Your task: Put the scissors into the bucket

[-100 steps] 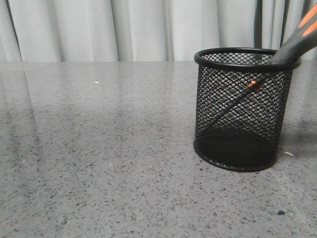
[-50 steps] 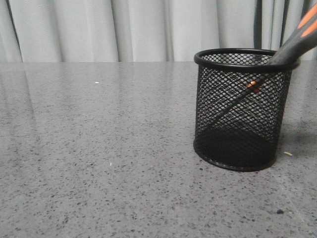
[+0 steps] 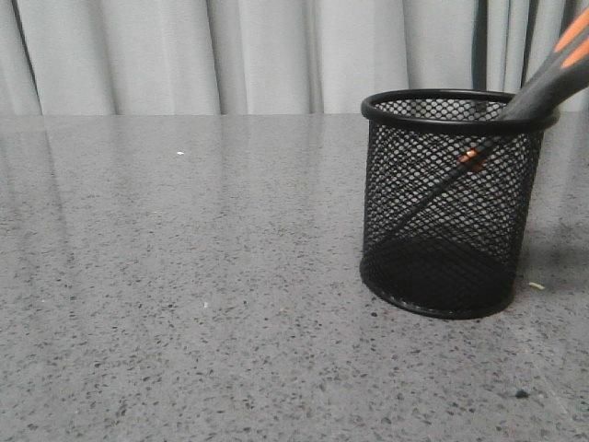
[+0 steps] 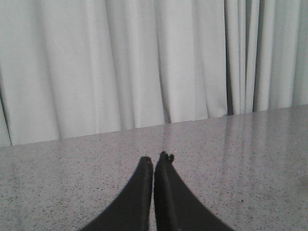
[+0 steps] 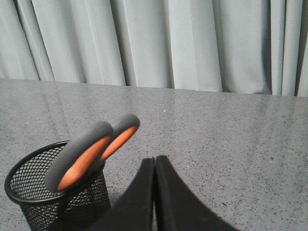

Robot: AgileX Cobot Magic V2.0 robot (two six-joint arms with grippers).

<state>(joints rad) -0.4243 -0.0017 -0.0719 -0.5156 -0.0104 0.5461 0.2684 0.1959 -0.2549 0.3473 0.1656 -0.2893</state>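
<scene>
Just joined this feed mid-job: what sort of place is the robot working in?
Probably an indoor lab or test bench: a speckled grey stone-look table, pale curtains closing off the background, and only a black mesh bucket with scissors in it.

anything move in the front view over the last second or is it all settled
Nothing visibly changed. The scissors lean blades-down inside the bucket, handles resting over its rim, just as before, and the bucket stands in the same spot on the table. No gripper appears in the front view.
</scene>
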